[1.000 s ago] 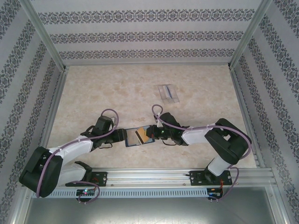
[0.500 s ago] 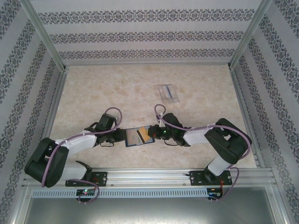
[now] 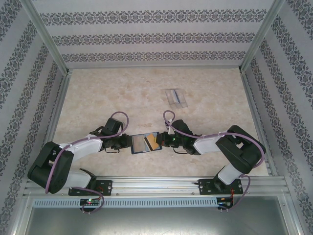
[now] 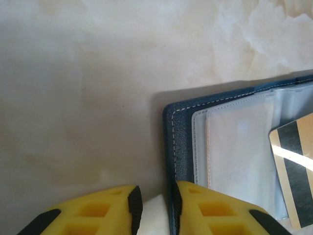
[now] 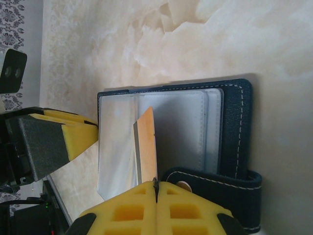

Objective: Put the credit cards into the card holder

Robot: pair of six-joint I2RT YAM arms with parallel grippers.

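The card holder (image 3: 143, 143) lies open on the table, navy outside with clear sleeves inside (image 4: 234, 142) (image 5: 195, 127). My right gripper (image 3: 162, 141) (image 5: 156, 182) is shut on a gold credit card (image 5: 146, 142) with a dark stripe (image 4: 295, 171). It holds the card on edge, tilted over the holder's sleeves, just above the clasp tab (image 5: 220, 188). My left gripper (image 3: 126, 143) (image 4: 154, 203) is at the holder's left edge, its jaws a narrow gap apart. One yellow finger (image 4: 217, 210) rests against the navy edge, and the other finger (image 4: 93, 213) is over bare table.
A transparent plastic case (image 3: 176, 96) lies on the marble-patterned table (image 3: 122, 93) toward the back right. Aluminium frame posts and patterned walls close in the left, right and back sides. A rail (image 3: 156, 185) runs along the near edge.
My left gripper has stayed at the holder's left edge and its jaws have narrowed. The right gripper, with the card, has barely moved.
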